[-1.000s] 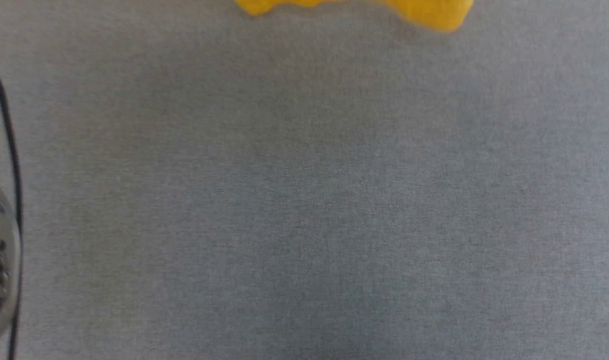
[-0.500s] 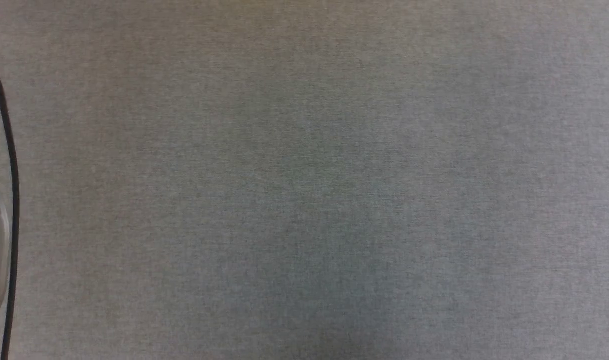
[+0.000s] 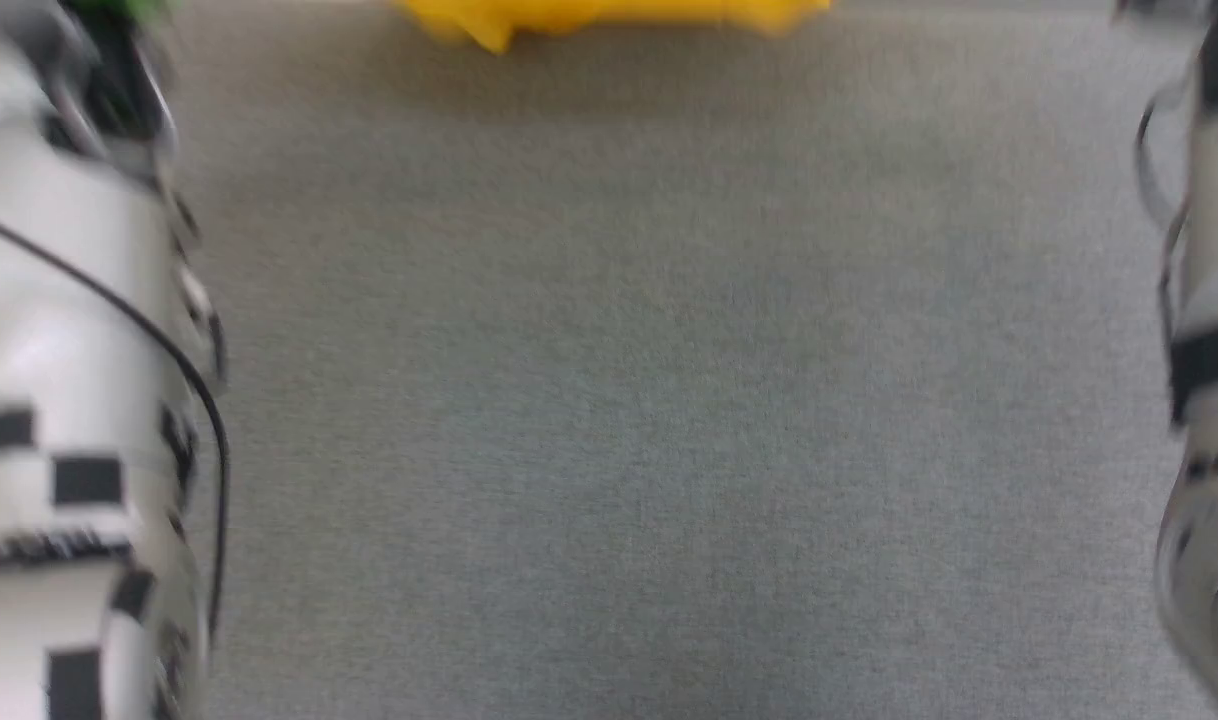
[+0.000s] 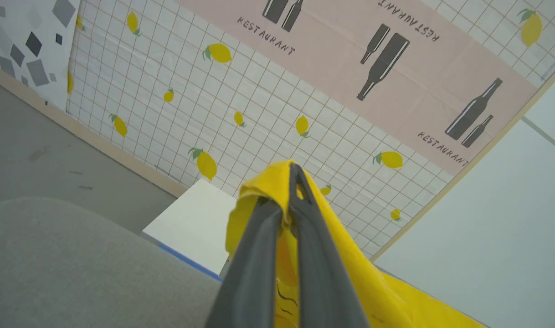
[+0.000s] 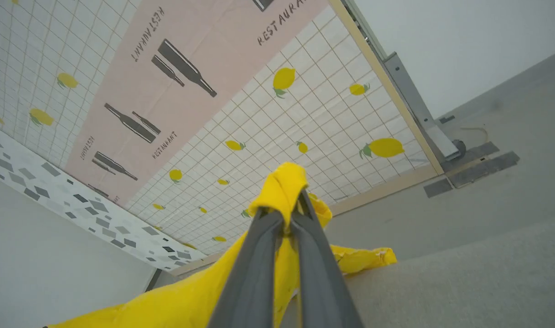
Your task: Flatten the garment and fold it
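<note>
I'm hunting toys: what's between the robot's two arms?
In the head view, just bare grey fabric surface between the left forearm and right forearm; the yellow t-shirt edges the top.

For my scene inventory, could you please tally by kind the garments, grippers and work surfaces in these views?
garment: 1, yellow
grippers: 2, left gripper and right gripper, each shut on the garment
grey work surface: 1
Total: 4
</note>
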Available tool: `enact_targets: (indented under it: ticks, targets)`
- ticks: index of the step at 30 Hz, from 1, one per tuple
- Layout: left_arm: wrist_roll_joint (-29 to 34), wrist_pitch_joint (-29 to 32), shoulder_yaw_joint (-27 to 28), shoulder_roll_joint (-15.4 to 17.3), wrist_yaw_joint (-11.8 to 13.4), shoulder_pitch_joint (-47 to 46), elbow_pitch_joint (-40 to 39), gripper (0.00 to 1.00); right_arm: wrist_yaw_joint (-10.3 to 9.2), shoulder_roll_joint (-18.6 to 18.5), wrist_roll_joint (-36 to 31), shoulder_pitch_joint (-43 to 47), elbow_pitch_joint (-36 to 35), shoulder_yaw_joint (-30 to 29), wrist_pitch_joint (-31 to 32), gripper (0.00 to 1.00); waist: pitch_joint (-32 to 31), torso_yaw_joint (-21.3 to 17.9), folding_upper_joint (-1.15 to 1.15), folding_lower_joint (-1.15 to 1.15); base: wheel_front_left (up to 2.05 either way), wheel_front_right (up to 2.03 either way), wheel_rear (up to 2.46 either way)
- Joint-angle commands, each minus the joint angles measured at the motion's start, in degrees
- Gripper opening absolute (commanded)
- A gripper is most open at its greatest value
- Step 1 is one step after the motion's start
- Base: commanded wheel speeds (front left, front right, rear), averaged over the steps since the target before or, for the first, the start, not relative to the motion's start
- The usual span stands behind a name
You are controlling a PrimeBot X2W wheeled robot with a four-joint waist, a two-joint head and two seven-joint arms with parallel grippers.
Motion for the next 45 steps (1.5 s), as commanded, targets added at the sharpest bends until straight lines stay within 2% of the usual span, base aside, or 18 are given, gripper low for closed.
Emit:
enact_targets:
  ticks: [1,6,11,16,22,27,28,31,35,39,45]
  targets:
    - [-1.0,0.7,0.3,-0.2,-1.0,4.2,0.5,0.0,-0.06,-0.3,1.6,4.7,-1.5,0.6,0.7,0.0,-8.9,3.8,0.0,0.01,0.0,0.0,0.0]
    - [-4.0,1.9,0.9,-2.6,-2.7,19.0,-1.7,0.0,-0.06,-1.0,6.9,22.5,-9.3,2.4,2.2,0.0,-14.6,5.0,0.0,0.01,0.0,0.0,0.0]
    - [-5.9,3.0,1.4,-4.6,-2.7,34.2,-8.0,0.0,-0.06,-0.5,10.5,37.8,-17.7,2.2,3.6,0.0,-18.8,4.8,0.0,0.01,0.0,0.0,0.0]
    - [-7.2,7.3,1.6,-6.0,0.9,49.6,-17.6,0.0,-0.06,0.0,12.8,52.0,-26.7,0.1,7.3,0.0,-21.3,4.5,0.0,0.01,0.0,0.0,0.0]
    - [-8.4,14.4,2.8,-5.9,8.1,65.2,-31.8,0.0,-0.06,1.1,10.2,64.8,-37.4,-4.1,13.5,0.0,-21.9,3.6,0.0,0.01,0.0,0.0,0.0]
    - [-5.1,22.4,-0.1,-3.3,13.7,73.4,-39.7,0.0,-0.06,2.1,5.4,70.6,-45.9,-5.8,20.9,0.0,-21.0,3.1,0.0,0.01,0.0,0.0,0.0]
    - [-4.4,23.8,-1.0,-2.8,14.5,74.1,-40.5,0.0,-0.06,2.0,3.5,71.2,-47.2,-5.6,22.4,0.0,-20.8,3.1,0.0,0.01,0.0,0.0,0.0]
    - [2.6,29.0,-6.6,1.5,16.9,75.0,-40.8,0.0,-0.06,-0.8,-6.6,72.8,-50.7,-2.1,28.9,0.0,-19.7,3.0,0.0,0.01,0.0,0.0,0.0]
    - [7.6,33.4,-11.6,3.8,17.8,73.2,-39.3,0.0,-0.06,-4.2,-17.7,71.6,-51.2,5.5,37.5,0.0,-18.4,2.6,0.0,0.01,0.0,0.0,0.0]
    - [8.4,32.7,-12.3,3.5,17.9,71.5,-38.6,0.0,-0.06,-6.4,-23.9,69.0,-48.0,13.2,42.5,0.0,-17.0,2.6,0.0,0.01,0.0,0.0,0.0]
    - [7.7,29.6,-12.0,2.3,17.3,70.2,-37.8,0.0,-0.06,-7.7,-23.6,68.7,-40.3,20.9,47.5,0.0,-16.2,3.4,0.0,0.01,0.0,0.0,0.0]
